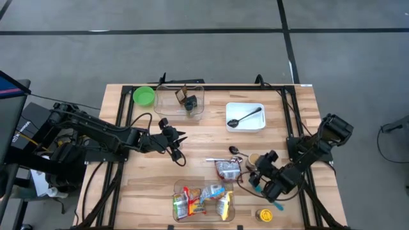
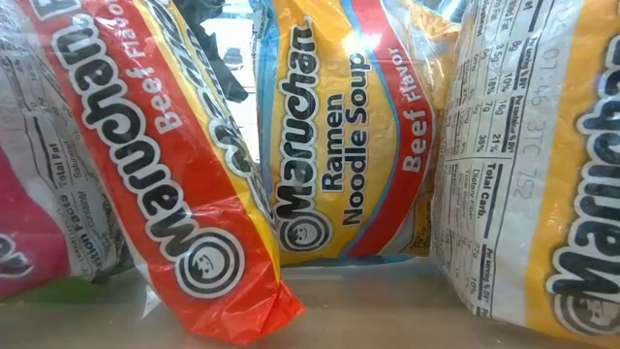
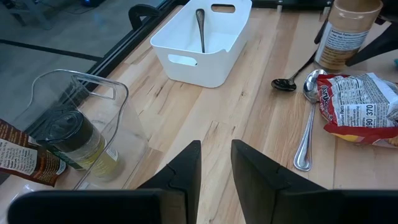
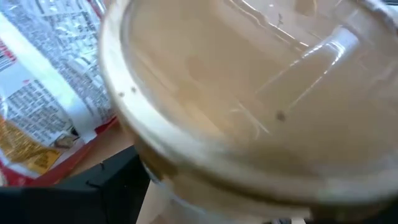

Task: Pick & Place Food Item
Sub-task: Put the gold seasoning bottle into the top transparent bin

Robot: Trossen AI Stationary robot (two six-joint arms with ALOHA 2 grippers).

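High view: right pincer spread around a tan-lidded jar on the table.
Its wrist camera fills with the jar's lid, beside a ramen packet. Closing off-centre could tip the jar onto the spoons. Left pincer hovers nearly pressed together, holding nothing.
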